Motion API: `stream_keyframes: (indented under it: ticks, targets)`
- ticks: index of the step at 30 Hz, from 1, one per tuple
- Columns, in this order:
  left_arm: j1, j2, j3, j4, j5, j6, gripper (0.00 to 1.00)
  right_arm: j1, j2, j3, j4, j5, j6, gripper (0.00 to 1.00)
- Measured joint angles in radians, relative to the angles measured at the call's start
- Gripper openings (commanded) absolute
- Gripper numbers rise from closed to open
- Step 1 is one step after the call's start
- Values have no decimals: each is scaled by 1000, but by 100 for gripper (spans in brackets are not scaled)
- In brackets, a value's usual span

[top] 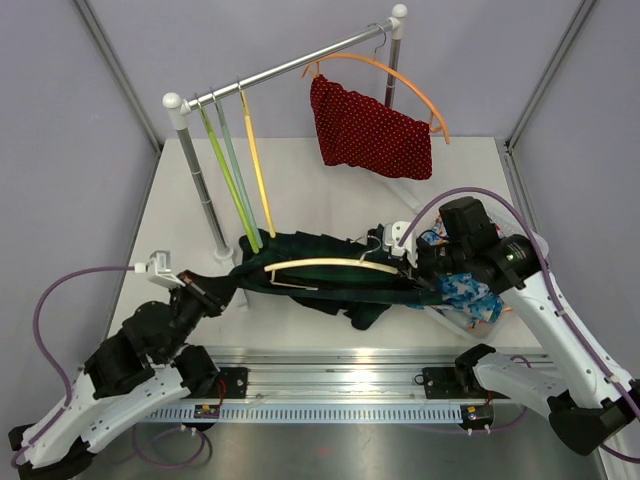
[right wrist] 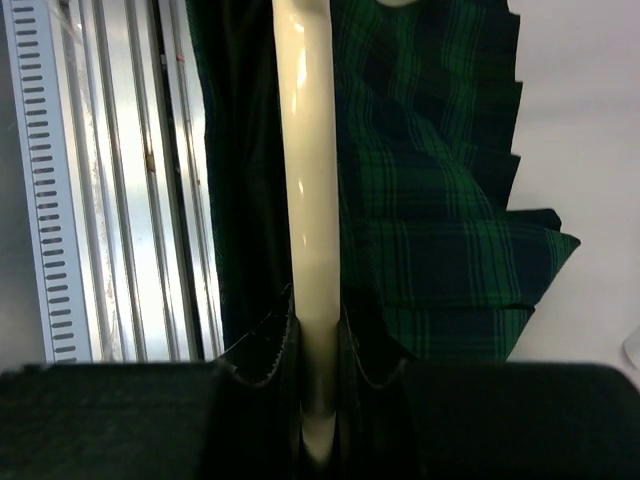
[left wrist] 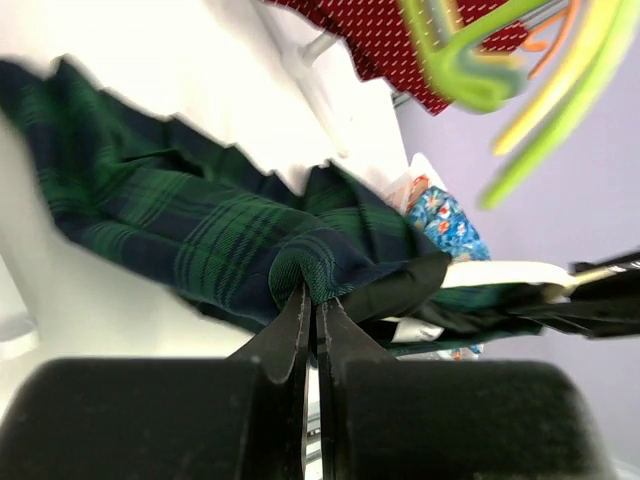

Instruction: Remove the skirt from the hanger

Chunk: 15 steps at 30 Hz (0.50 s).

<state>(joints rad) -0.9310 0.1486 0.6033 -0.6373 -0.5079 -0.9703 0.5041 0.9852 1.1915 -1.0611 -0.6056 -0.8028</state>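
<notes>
Skirt (top: pixel 310 248) of dark green plaid is being held crumpled above the white bench (top: pixel 300 190), in front of the clothes rack (top: pixel 290 68) and just behind the metal rail (top: pixel 340 375) at the near edge. We are seeing its long axis running left to right across the top view, one end reaching toward each arm. A cream hanger (top: pixel 330 264) is lying along that same axis, with the skirt gathered round it, so the cloth is showing on both sides of its arm.

At the skirt's left end, the left hand (left wrist: pixel 312 300) is reaching in, its fingers pressed together and pinching a small puckered fold of the plaid at their tips. The rest of the skirt is stretching away from that hand toward the right.

At the right end, the right hand (right wrist: pixel 318 345) is clamping its fingers on the cream arm of the hanger, one finger on each side. Dark fabric is lying against both fingers, and the pleated hem is fanning out to one side in the right wrist view.

Beside the right hand, a blue flowered cloth (top: pixel 470 295) is lying in a clear plastic bin. On the rack behind, a red dotted garment (top: pixel 370 125) is hanging from an orange hanger (top: pixel 400 80), and green and yellow hangers (top: pixel 240 170) are hanging bare further left.
</notes>
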Motion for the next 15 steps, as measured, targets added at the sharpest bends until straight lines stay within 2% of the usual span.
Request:
stream_keyframes:
  ticks: [8,15]
  targets:
    - [6,3,176,-130,0,125,0,2,79,-42,159,-121,18,0]
    - [26,97,150,-76,45,189,0,1,63,-68,135,-180,-17,0]
